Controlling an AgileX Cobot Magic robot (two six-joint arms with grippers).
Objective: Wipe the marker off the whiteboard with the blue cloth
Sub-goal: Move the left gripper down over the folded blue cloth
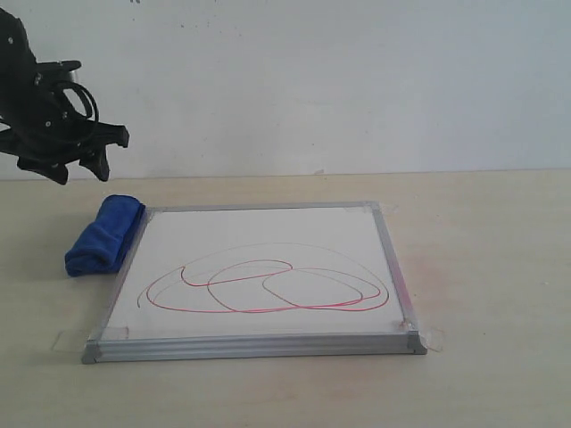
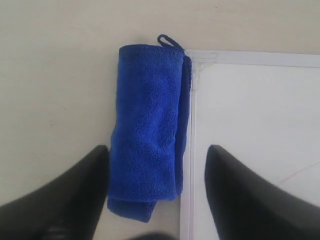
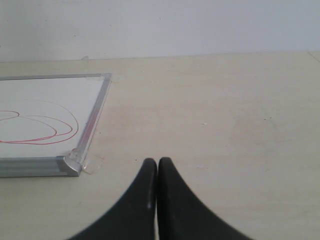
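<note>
The blue cloth is shown as a rolled microfibre bundle lying on the table, along the left edge of the whiteboard at its far corner. In the left wrist view it appears to touch the aluminium frame. It is judged to be light, soft and compressible. It is unlikely to slip between the fingers, but the roll may loosen if only its outer layer is caught. A grasp across the middle of the roll, with one finger on each long side, is therefore indicated. The finger on the board side has to be set down on the frame or between frame and cloth.

The red marker loops are seen unwiped on the near half of the board.

The left gripper is held above the cloth with its jaws partly open. Nothing is held or touched, and in the left wrist view the cloth is framed between the two fingertips.

The right gripper is shown with its fingers pressed together on nothing, over bare table beside the board's near right corner. It does not appear in the exterior view.
</note>
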